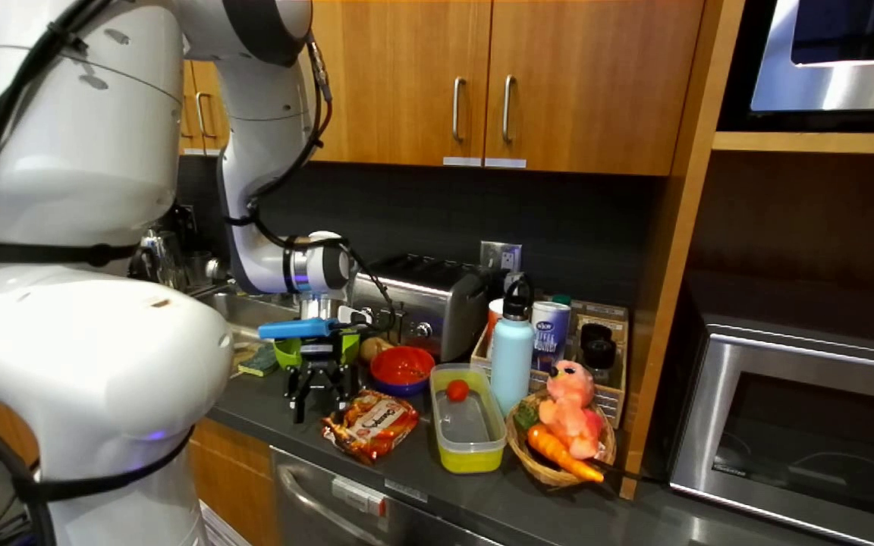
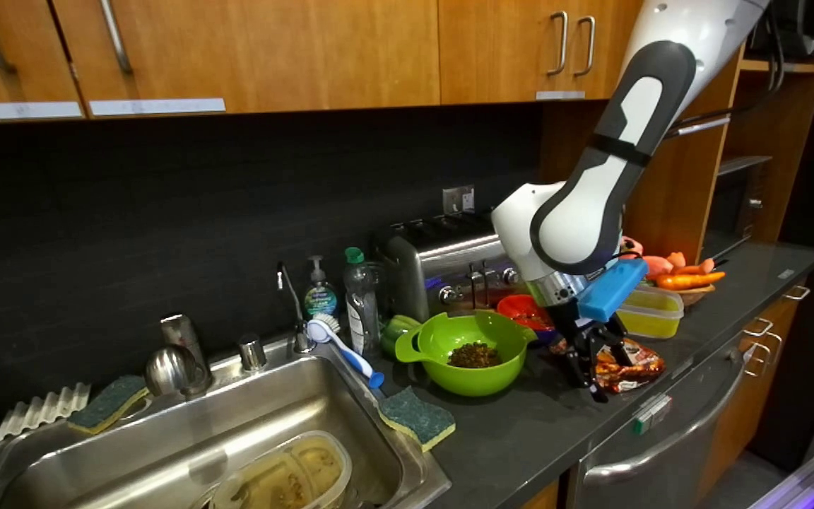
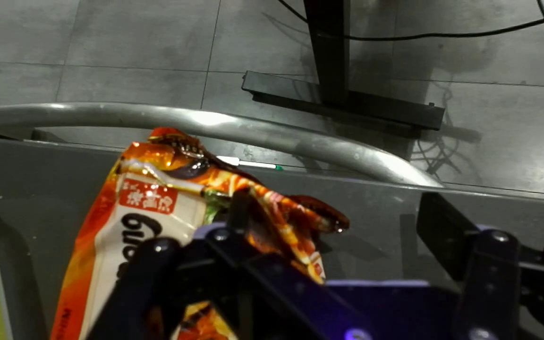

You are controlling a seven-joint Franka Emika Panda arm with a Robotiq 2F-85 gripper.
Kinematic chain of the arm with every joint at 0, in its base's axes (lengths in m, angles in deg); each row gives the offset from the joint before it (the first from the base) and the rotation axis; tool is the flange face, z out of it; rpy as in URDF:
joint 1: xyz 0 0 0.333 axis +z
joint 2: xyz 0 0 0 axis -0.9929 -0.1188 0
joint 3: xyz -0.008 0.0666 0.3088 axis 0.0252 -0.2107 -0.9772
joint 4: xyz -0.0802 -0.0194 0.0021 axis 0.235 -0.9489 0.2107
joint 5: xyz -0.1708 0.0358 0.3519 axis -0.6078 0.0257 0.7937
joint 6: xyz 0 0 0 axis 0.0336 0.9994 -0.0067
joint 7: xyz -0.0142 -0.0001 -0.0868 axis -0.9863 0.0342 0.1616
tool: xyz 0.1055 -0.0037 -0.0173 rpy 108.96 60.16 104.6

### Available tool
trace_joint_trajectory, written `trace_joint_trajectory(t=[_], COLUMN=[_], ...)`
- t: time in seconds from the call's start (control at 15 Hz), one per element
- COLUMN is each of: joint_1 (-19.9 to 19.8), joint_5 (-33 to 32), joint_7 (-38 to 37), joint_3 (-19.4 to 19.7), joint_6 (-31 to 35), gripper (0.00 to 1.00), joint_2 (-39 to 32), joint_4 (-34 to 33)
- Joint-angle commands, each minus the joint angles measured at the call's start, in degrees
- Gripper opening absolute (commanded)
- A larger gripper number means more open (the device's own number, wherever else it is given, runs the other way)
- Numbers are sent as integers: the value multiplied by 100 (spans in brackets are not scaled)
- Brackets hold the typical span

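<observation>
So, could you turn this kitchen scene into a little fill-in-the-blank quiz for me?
The gripper has its jaws ____.
On the packet, white characters stand on a ____ patch.
By the sink lie ____ sponges.
The tall bottle near the wicker basket is light ____.

Missing words: open; red; two; blue.

Along your dark counter (image 2: 513,438) you had a sponge (image 2: 417,417) by the sink (image 2: 421,482), then a green bowl (image 2: 474,380), a toaster (image 2: 463,272) at the back, a packet (image 1: 375,426) near the front edge, a tub (image 1: 471,459), a bottle (image 1: 511,364), a crate (image 1: 616,402) and a basket (image 1: 534,464).
</observation>
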Motion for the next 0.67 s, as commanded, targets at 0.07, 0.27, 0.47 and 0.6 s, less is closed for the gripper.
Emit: trace_joint_trajectory(t=[0.07,0.27,0.47,0.6], joint_1=[135,147,147,149], joint_5=[-102,-111,-117,-113], joint_7=[-52,-60,-61,-60], joint_3=[125,130,123,119], joint_6=[-65,-73,-88,-93], gripper=[52,27,6,0], joint_2=[265,303,345,367], joint_4=[149,143,138,138])
